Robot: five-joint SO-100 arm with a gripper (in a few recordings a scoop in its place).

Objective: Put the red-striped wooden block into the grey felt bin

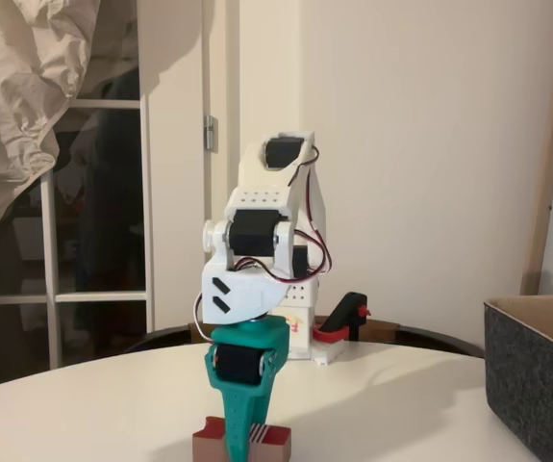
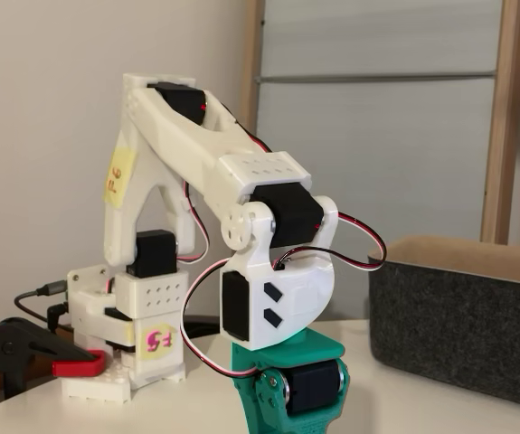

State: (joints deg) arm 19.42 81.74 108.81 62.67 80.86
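The table (image 1: pixel 401 395) is round and white, and the bin (image 1: pixel 538 375) stands on it at the right edge of both fixed views, well apart from where I work. My white arm (image 2: pixel 205 154) folds forward and points my green gripper (image 1: pixel 240 433) down at a slant at the block (image 1: pixel 274 445), which lies on the table at the near edge, low in the frame. My fingers reach down onto or around the block's middle, but I cannot tell whether they are clamped on it or parted; the picture's bottom edge cuts off the tips. I judge this the grasp step. To do it well, I should sit square over the block, close firmly across its narrow sides, and check it comes up level before swinging toward the bin. Its wall is tall, so I need a clear lift before crossing the rim.
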